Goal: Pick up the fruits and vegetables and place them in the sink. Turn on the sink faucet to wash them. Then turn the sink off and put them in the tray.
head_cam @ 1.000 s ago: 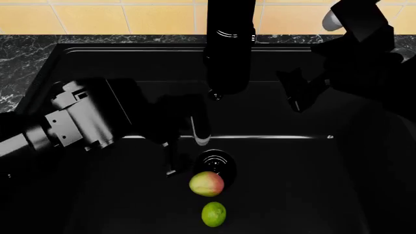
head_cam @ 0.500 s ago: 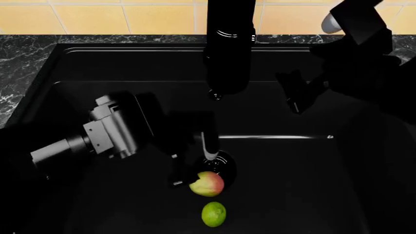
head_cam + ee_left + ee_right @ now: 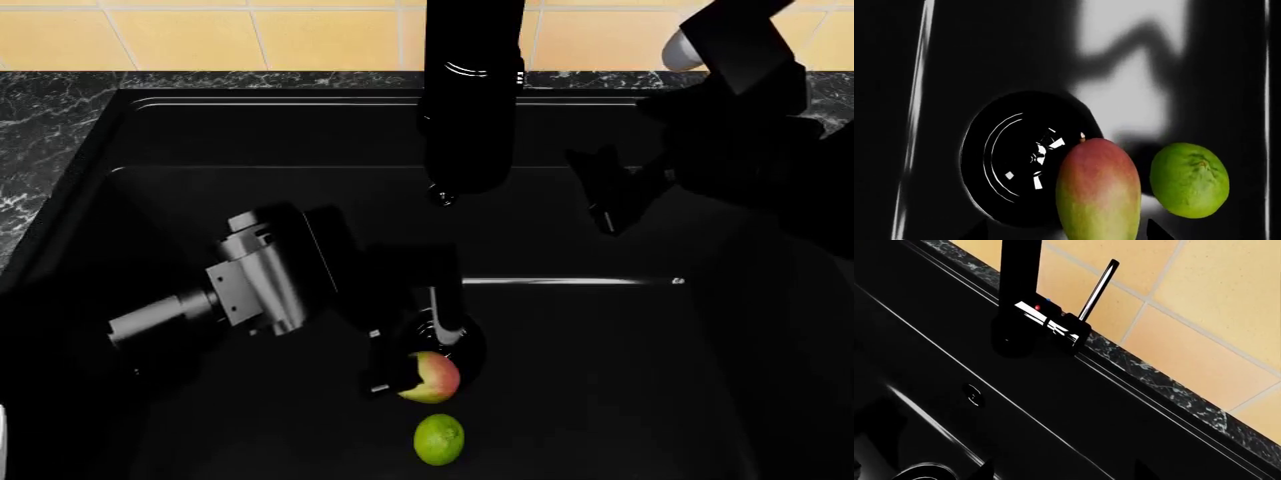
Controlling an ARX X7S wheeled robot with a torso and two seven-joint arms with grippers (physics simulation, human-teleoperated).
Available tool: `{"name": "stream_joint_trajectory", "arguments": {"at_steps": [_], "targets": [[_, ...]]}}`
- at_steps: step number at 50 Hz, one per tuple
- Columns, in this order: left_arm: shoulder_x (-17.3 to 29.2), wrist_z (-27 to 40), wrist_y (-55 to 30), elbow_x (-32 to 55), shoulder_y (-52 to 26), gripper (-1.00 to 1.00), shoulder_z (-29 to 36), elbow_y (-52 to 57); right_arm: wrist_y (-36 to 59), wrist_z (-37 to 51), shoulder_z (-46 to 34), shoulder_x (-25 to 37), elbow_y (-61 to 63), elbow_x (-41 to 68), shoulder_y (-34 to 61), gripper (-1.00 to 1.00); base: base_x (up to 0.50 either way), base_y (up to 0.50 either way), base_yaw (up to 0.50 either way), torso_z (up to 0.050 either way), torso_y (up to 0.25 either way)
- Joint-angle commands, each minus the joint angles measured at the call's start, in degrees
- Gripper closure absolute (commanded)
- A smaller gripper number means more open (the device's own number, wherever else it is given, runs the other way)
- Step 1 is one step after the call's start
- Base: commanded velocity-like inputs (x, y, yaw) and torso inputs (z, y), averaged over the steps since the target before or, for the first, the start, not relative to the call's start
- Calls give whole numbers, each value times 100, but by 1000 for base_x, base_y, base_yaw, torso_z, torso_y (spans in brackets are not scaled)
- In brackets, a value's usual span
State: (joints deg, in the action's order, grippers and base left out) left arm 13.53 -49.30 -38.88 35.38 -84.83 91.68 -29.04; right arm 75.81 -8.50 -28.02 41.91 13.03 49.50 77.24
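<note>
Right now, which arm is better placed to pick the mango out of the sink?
Left. Its pincer already stands open around the mango near the drain, while the right pincer hangs higher, near the faucet.

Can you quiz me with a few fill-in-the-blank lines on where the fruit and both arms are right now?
1. The mango and the lime both lie inside the ____.
2. The left gripper has its fingers on either side of the ____.
3. The mango rests beside the round ____ in the basin floor.
4. The right gripper is held up near the ____.

Missing words: sink; mango; drain; faucet
</note>
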Motion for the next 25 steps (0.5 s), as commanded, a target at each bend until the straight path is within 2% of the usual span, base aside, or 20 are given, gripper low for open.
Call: {"name": "stream_joint_trajectory", "arguments": {"at_steps": [1,25], "targets": [[-179,-96,132,-62,139,-100,51,-339,-10,21,0,13,-1,32,4,-100,0,0,0,0,0],[-607,-370,404,-241,471,-100,233,-1233,-76,41,-31,51,-18,65,-2,-100,0,0,0,0,0]]}}
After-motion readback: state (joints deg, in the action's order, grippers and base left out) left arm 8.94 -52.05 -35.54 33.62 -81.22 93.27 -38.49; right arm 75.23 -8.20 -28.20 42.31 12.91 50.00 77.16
